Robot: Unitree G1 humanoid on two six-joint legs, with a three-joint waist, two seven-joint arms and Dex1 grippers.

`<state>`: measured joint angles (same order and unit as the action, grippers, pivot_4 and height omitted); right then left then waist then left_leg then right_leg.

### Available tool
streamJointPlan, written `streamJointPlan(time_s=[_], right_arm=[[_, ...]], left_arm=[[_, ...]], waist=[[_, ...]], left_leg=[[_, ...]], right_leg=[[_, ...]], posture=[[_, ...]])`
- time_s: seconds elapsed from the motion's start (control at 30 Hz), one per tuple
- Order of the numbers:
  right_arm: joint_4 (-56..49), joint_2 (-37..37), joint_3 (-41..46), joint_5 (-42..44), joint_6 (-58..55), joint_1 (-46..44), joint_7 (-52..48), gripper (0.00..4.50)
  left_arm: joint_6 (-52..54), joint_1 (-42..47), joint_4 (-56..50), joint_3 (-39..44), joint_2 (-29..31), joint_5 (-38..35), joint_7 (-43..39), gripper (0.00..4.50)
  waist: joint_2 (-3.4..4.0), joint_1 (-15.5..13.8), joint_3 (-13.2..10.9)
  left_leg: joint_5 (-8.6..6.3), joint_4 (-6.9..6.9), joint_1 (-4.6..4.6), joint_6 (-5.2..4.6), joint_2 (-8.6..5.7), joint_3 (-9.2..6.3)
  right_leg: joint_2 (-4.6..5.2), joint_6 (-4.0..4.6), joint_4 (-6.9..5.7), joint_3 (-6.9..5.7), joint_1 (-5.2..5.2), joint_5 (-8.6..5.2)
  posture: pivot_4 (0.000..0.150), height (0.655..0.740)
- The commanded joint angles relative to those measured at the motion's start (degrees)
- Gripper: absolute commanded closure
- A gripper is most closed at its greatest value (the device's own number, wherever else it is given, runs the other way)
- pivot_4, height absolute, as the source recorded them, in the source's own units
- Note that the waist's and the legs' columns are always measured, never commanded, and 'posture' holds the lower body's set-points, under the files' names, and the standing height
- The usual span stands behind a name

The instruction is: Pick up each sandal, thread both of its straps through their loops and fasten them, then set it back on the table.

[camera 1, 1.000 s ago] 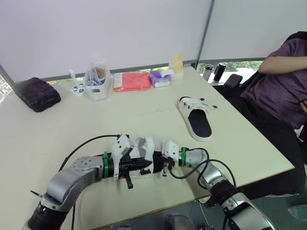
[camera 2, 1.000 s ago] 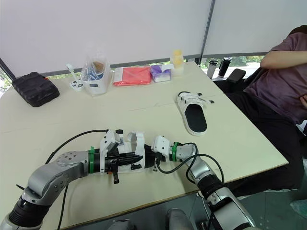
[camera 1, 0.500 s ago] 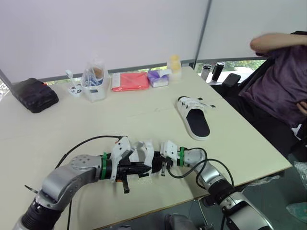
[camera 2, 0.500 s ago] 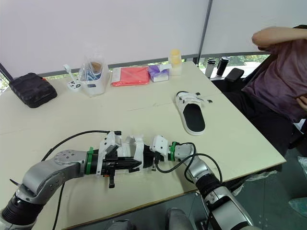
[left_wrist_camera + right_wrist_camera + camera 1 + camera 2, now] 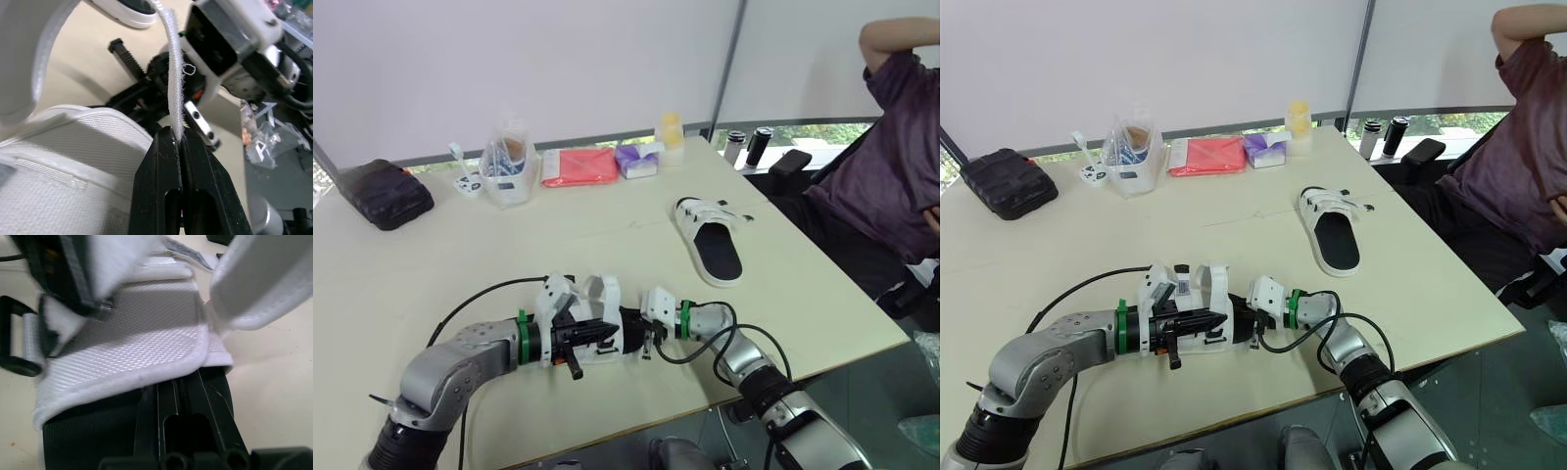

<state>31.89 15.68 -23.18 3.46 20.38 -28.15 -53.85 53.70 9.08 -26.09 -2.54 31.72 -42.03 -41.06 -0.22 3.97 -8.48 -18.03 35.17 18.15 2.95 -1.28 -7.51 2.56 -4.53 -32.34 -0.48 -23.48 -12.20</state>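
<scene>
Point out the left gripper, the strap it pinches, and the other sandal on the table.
left gripper (image 5: 178, 135): left wrist view, between its shut fingertips.
strap (image 5: 173, 73): left wrist view, thin edge above the fingertips.
other sandal (image 5: 718, 253): left eye view, black footbed.

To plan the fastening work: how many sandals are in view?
2. The near sandal sits by the table's front edge, its strap pinched by the left gripper; the far sandal lies flat farther back on the right.
</scene>
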Motion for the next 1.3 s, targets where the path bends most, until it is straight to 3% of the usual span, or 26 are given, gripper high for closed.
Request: streamJointPlan(time_s=[0.03,0.4,0.6,0.8,1.0,1.2,1.3], right_arm=[[10.60,1.32,-2.31,-6.88,-4.78,2.85,2.44,4.50],[10.42,1.33,-2.41,-6.85,-4.82,3.12,2.28,4.50],[10.50,1.22,-2.26,-6.73,-4.87,3.23,2.55,4.50],[10.67,1.08,-2.29,-6.79,-4.88,3.15,2.69,4.50],[10.85,0.97,-2.27,-6.81,-4.92,2.91,2.64,4.50],[11.14,1.02,-2.29,-6.85,-4.78,2.83,2.63,4.50],[11.21,0.98,-2.33,-6.94,-4.76,2.79,2.72,4.50]], left_arm=[[4.36,-1.22,-1.81,1.73,-2.16,-5.90,1.92,4.46],[8.98,-1.93,-2.21,5.04,-3.52,-11.34,6.25,4.46],[1.17,-4.97,-1.85,-0.70,2.02,-2.25,2.16,4.46],[-3.28,-6.37,-0.71,-1.79,4.74,-0.04,-1.04,4.46],[-11.46,-7.15,0.97,-5.94,8.27,7.09,-5.24,4.46],[-16.79,-7.02,2.82,-7.03,8.91,10.62,-7.28,4.46],[-17.28,-5.02,3.60,-6.08,5.07,10.11,-4.25,4.46]], waist=[[0.01,0.00,0.00],[-0.01,0.01,0.00],[0.03,0.05,0.03],[0.05,0.10,0.05],[0.14,0.14,0.09],[0.24,0.13,0.14],[0.29,0.07,0.16]], left_leg=[[-0.01,0.00,0.00,0.02,0.00,0.01],[0.05,0.00,0.00,-0.08,-0.02,0.00],[0.02,-0.01,-0.04,-0.03,-0.02,0.05],[-0.09,-0.02,-0.04,0.15,0.00,0.05],[-0.12,-0.02,-0.04,0.20,0.02,0.11],[-0.12,-0.03,-0.03,0.20,0.06,0.12],[-0.12,-0.03,-0.03,0.19,0.06,0.14]], right_leg=[[0.00,0.00,0.00,0.00,0.01,0.00],[-0.01,0.00,0.00,0.00,0.02,0.00],[-0.01,0.01,0.00,0.00,0.01,0.01],[0.00,0.01,0.00,0.01,-0.04,0.01],[-0.01,0.02,0.00,0.00,-0.09,0.01],[-0.01,0.02,0.00,0.00,-0.12,0.01],[-0.01,0.02,0.00,0.00,-0.11,0.01]], posture=[[0.150,0.7400],[0.150,0.7400],[0.150,0.7400],[0.150,0.7400],[0.150,0.7400],[0.150,0.7400],[0.150,0.7400]])
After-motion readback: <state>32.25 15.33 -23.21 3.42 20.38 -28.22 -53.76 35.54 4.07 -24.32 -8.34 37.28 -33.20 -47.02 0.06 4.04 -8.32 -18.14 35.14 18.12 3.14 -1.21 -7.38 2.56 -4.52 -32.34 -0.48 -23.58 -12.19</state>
